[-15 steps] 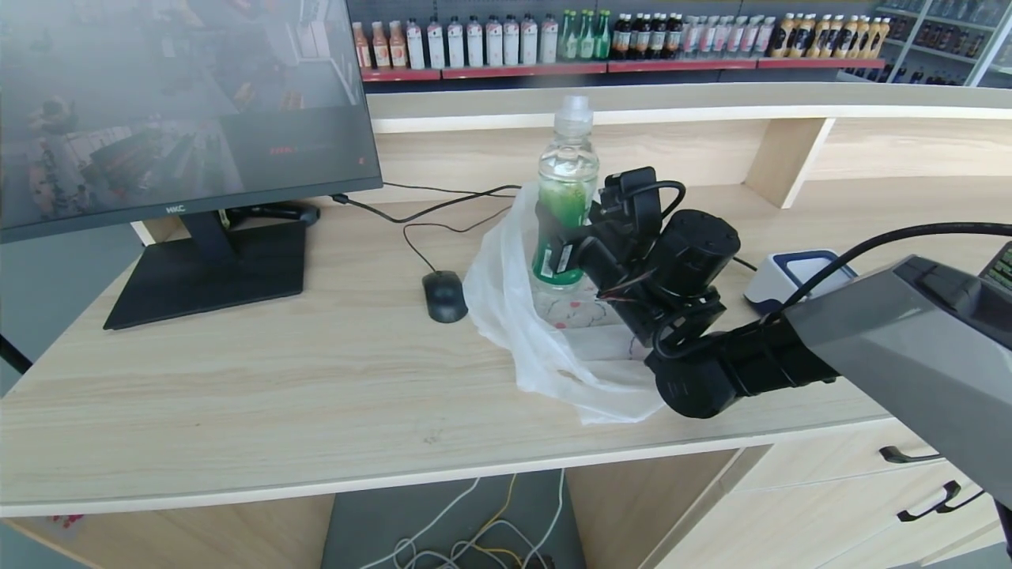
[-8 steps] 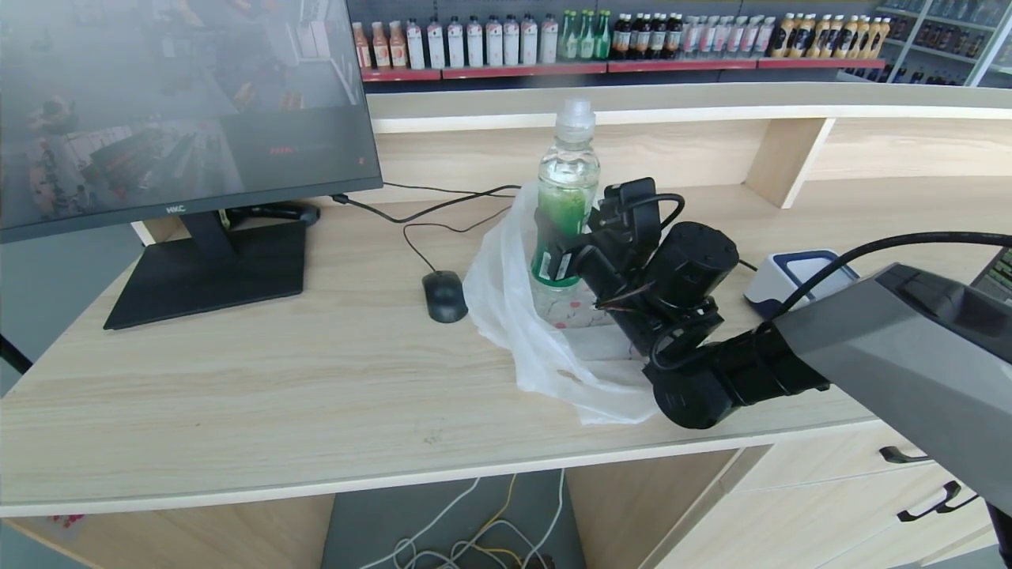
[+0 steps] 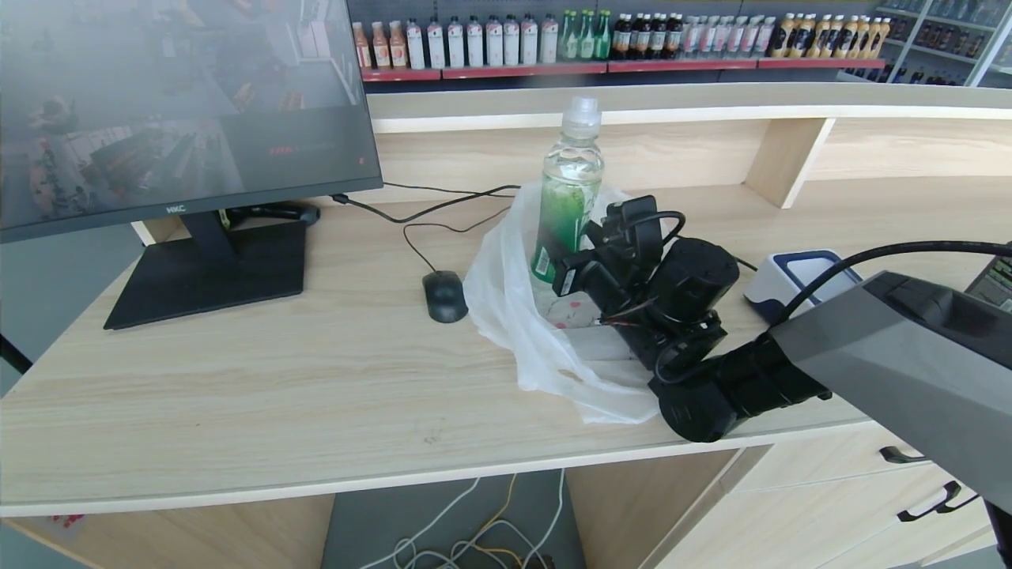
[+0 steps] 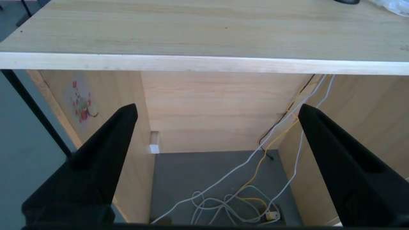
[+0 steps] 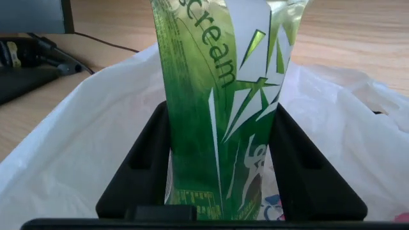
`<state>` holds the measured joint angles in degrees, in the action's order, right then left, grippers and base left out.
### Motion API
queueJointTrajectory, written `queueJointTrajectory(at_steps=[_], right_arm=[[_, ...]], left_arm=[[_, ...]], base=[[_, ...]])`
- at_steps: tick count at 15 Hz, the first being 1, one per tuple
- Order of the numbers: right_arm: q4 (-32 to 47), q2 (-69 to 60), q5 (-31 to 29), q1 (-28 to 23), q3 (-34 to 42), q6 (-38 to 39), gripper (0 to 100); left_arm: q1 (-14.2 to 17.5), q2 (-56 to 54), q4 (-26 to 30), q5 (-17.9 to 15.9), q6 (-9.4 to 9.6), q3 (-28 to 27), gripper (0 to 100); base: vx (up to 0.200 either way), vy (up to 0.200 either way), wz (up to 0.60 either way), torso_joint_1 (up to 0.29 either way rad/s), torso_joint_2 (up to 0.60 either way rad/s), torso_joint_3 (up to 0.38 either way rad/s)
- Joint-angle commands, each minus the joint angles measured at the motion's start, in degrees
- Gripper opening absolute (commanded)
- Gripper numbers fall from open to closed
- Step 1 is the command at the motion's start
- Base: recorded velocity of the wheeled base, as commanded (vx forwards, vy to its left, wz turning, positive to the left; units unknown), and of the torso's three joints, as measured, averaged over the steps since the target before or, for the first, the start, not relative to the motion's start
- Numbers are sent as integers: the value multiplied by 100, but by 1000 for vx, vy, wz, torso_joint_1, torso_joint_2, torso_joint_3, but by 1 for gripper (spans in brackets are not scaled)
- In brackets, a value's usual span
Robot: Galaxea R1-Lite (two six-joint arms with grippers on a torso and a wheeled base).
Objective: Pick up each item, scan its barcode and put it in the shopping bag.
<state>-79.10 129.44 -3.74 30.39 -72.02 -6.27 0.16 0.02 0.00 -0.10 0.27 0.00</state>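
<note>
Well, at far left the left claw (image 4: 217,112) hangs spread wide and empty, facing the space under the counter (image 4: 192,32). On top come a monitor (image 3: 182,103), a mouse (image 3: 444,295), then the open white bag (image 3: 506,316). The right claw (image 3: 563,267) is clenched on the bottle (image 3: 569,186) at its green label. The bottle is nearly upright, its base down in the bag's mouth. A scanner (image 3: 798,276) sits to the right.

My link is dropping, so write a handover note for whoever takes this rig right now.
Right gripper: shut on the green-labelled bottle, held slightly tilted at the shopping bag's open mouth on the counter.
Left gripper: open, empty, below the counter's front edge.
Done: bottle picked up; whether it was scanned cannot be told.
Left: lower it into the bag, release.
</note>
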Motion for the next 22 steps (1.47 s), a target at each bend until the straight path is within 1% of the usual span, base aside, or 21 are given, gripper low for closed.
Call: queueJointTrajectory(at_steps=[1,11,15,18,19,20,21,22], right_arm=[[0,11,-4,-16,-5,-6,100],[-88,-15,-4,2,22,-24,100],[-96,-402,-4,28,74,-41,100],[-132,-859,-12,90,733,-103,100],[-430,-1070,-12,99,1164,-120,100],[-448,-1079,-12,107,1182,-129,100],[-923,-1378,-12,116,1841,-147,100],[-1090,-1509,-12,116,2192,-147,100]], left_arm=[[2,-2,0,1,0,0,100],[2,-2,0,1,0,0,100],[2,-2,0,1,0,0,100],[2,-2,0,1,0,0,100],[2,-2,0,1,0,0,100],[2,-2,0,1,0,0,100],[2,-2,0,1,0,0,100],[2,-2,0,1,0,0,100]], base=[[0,0,0,0,0,0],[0,0,0,0,0,0],[0,0,0,0,0,0],[0,0,0,0,0,0],[0,0,0,0,0,0],[0,0,0,0,0,0],[0,0,0,0,0,0],[0,0,0,0,0,0]])
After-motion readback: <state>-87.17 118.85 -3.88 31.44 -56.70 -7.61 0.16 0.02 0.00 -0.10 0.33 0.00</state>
